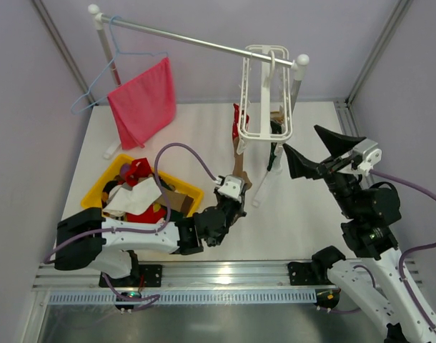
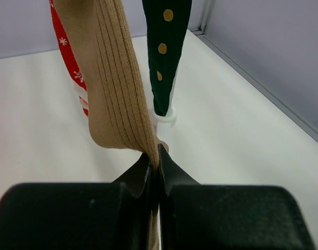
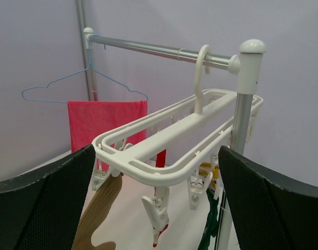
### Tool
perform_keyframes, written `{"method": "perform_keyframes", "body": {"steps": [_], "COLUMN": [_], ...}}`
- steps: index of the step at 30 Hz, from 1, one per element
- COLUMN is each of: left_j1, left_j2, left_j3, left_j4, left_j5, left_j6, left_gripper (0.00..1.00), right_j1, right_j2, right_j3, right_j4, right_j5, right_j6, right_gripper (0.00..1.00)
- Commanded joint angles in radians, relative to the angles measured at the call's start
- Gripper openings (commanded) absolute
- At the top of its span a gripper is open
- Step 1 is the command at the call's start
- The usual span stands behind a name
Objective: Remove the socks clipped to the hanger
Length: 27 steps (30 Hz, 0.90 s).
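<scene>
The white hanger hooks over the metal rail, with socks clipped under it. A tan sock hangs from a clip down to my left gripper, which is shut on its lower end. In the left wrist view the ribbed tan sock runs into the closed left gripper, with a dark green dotted sock and a red snowflake sock behind it. My right gripper stands open just right of the hanger. In its view the hanger sits close ahead of the right gripper, touching neither finger.
A yellow basket with several loose socks stands at the left front. A pink-red cloth and a thin blue wire hanger hang on the rail. The rack's white post stands beside the hanger.
</scene>
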Motion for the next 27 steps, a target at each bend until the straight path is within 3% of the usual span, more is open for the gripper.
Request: {"method": "perform_keyframes", "body": {"steps": [1, 6, 13, 22, 27], "left_j1": [-0.004, 0.048, 0.134, 0.142, 0.142], "left_j2": [-0.013, -0.062, -0.184, -0.119, -0.127], "left_j3": [0.013, -0.029, -0.138, -0.079, -0.075], "left_j4": [0.047, 0.07, 0.061, 0.043, 0.026], "left_j5": [-0.064, -0.162, -0.139, -0.078, -0.047], "left_j6": [0.017, 0.068, 0.003, 0.019, -0.009], "left_gripper": [0.0, 0.0, 0.0, 0.0, 0.0], "right_j1": [0.006, 0.006, 0.018, 0.022, 0.081], "right_j2": [0.077, 0.152, 0.114, 0.12, 0.249], "right_j3": [0.052, 0.07, 0.067, 0.152, 0.234], "right_j4": [-0.016, -0.004, 0.03, -0.012, -0.067], "right_j5": [-0.028, -0.02, -0.183, -0.43, -0.416], "right_j6": [0.014, 0.031, 0.039, 0.068, 0.045], "right_gripper": [1.0, 1.0, 0.98, 0.99, 0.99]}}
